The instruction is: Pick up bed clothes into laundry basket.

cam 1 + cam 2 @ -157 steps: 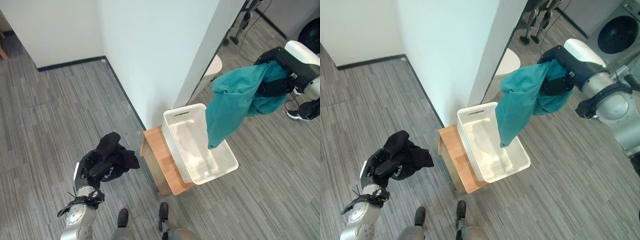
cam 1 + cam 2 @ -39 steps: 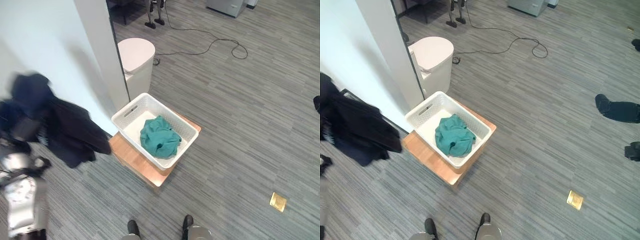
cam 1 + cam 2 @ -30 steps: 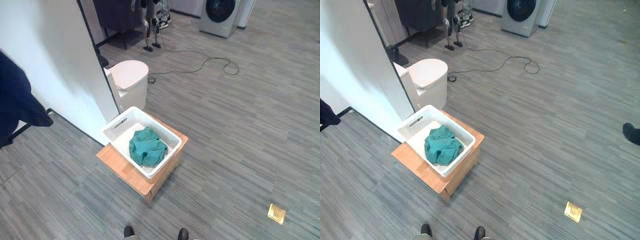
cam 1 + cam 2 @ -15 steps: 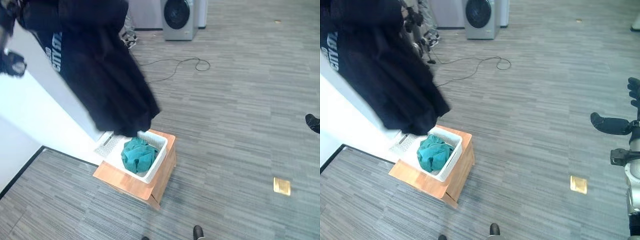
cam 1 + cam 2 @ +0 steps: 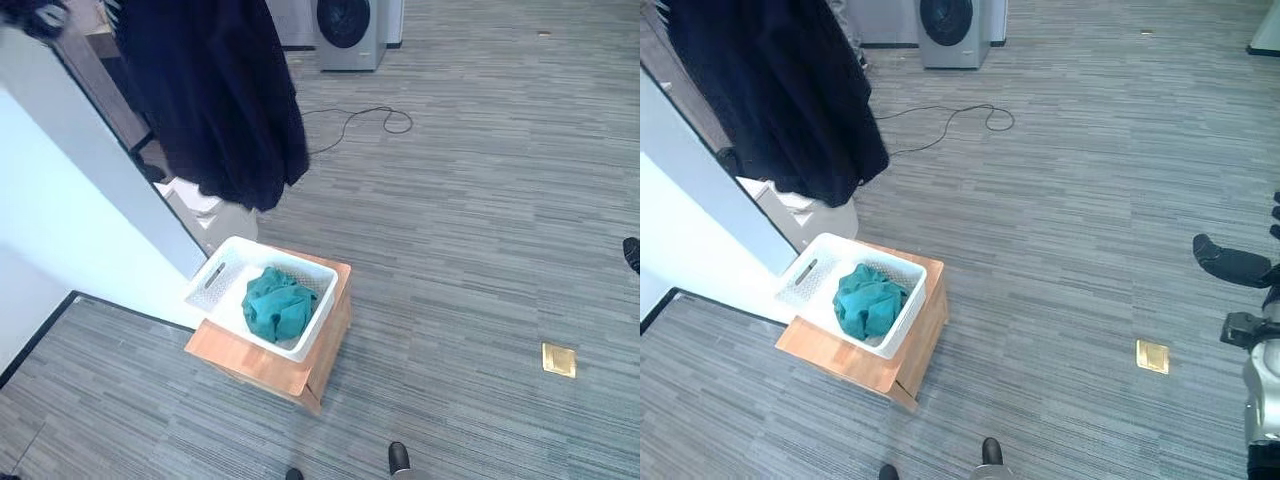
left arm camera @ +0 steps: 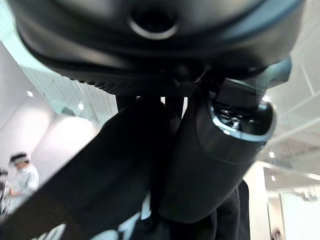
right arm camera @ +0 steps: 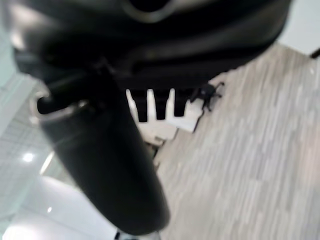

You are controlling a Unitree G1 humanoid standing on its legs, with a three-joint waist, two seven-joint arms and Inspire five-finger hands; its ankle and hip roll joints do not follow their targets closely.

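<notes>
A large black garment hangs from my raised left hand at the upper left. Its hem dangles above and behind the white laundry basket. In the left wrist view my left hand has its thumb and fingers curled round the black cloth. A crumpled teal cloth lies inside the basket, which stands on a low wooden stool. My right hand hovers far to the right, fingers straight and holding nothing; the right wrist view shows its straight fingers too.
A white wall panel stands left of the basket, with a white lidded bin behind it. A washing machine and a floor cable lie at the back. A small brass floor plate sits to the right.
The teal cloth, once hanging from my right hand, now lies in the basket. Over the last half second the black garment swung up and back from over the basket; the camera also shifted.
</notes>
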